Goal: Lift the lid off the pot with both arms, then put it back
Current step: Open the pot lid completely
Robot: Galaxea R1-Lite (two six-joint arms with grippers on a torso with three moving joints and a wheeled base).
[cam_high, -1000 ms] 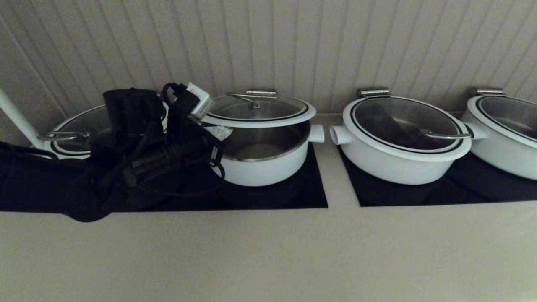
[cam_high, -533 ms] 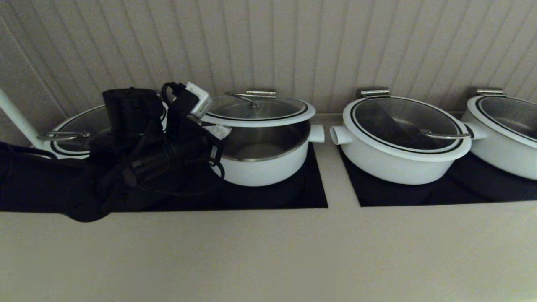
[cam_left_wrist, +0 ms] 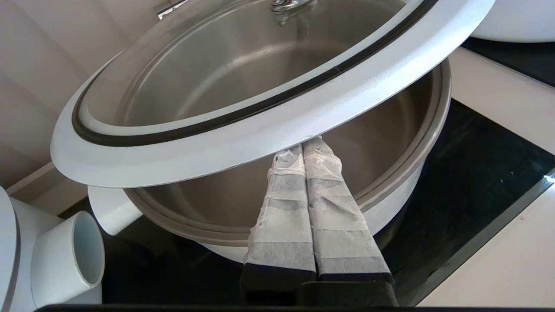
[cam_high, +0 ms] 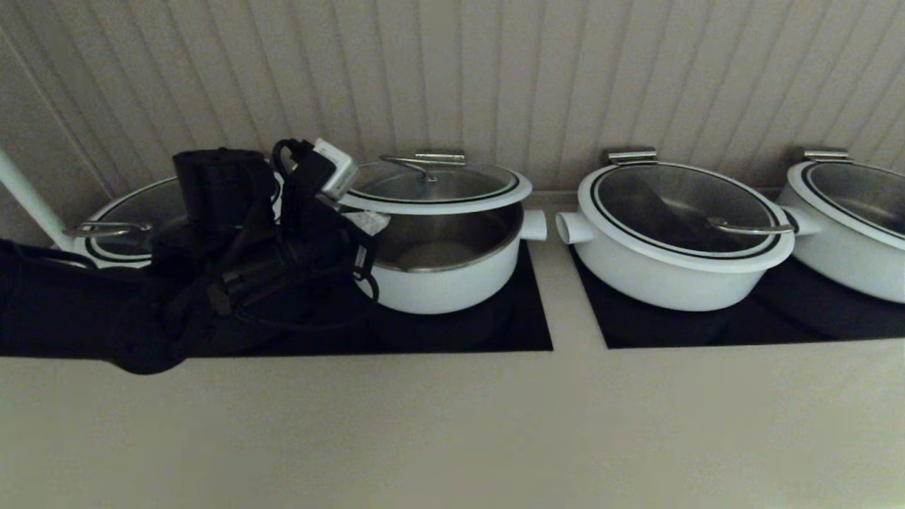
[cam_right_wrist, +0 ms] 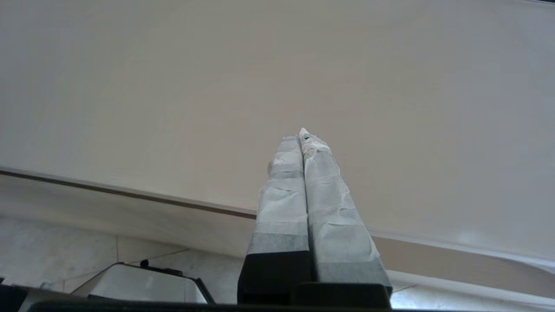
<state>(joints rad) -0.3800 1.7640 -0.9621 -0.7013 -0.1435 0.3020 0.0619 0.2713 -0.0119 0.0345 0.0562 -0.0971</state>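
Under the raised near edge of the round glass lid with broad white rim [cam_left_wrist: 243, 143], left gripper [cam_left_wrist: 303, 149] pressed closed, taped tips propping it tilted above the round white steel-lined pot [cam_high: 452, 283]; right gripper [cam_right_wrist: 301, 138] closed, facing a plain beige surface [cam_right_wrist: 173, 95]

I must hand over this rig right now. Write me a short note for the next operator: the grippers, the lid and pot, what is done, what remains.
Left gripper: fingers shut together, tips pressed under the white rim of the lid, propping it up; nothing is clamped between them.
Right gripper: shut, empty, parked low beside the counter, out of the head view.
Lid: raised on the robot's left side above the pot; whether its far edge rests on the pot cannot be told.
Pot: on its black cooktop panel, steel bowl looks empty.
Done: lid partly lifted, by the left arm alone.
Left: bring the right arm in, finish the lift, then set the lid back.
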